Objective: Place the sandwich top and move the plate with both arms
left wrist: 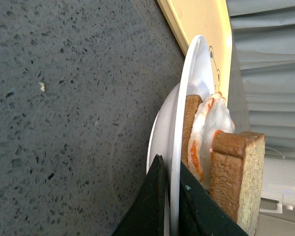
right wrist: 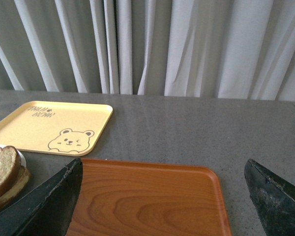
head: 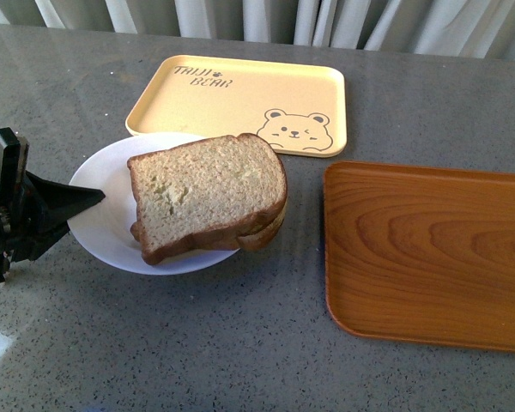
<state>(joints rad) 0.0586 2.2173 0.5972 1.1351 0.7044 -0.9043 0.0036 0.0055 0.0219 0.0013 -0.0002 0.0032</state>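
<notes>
The sandwich top [head: 208, 192], a tan bread slice with dark crust, lies on the stacked sandwich in the white plate [head: 99, 233]. My left gripper [head: 79, 206] is shut on the plate's left rim. In the left wrist view its black fingers [left wrist: 152, 201] pinch the plate's rim [left wrist: 176, 162], with fried egg [left wrist: 206, 132] between the lower slice and the sandwich top [left wrist: 236, 177]. My right gripper [right wrist: 162, 196] is open, hovering over the wooden tray [right wrist: 147, 201]; it does not show in the front view. The sandwich top's edge [right wrist: 2, 167] shows at that view's side.
A yellow bear tray [head: 240, 103] lies behind the plate, touching or nearly touching its far rim. The brown wooden tray [head: 429, 249] lies to the plate's right on the grey speckled table [head: 197, 343]. White curtains [right wrist: 162, 44] hang behind the table.
</notes>
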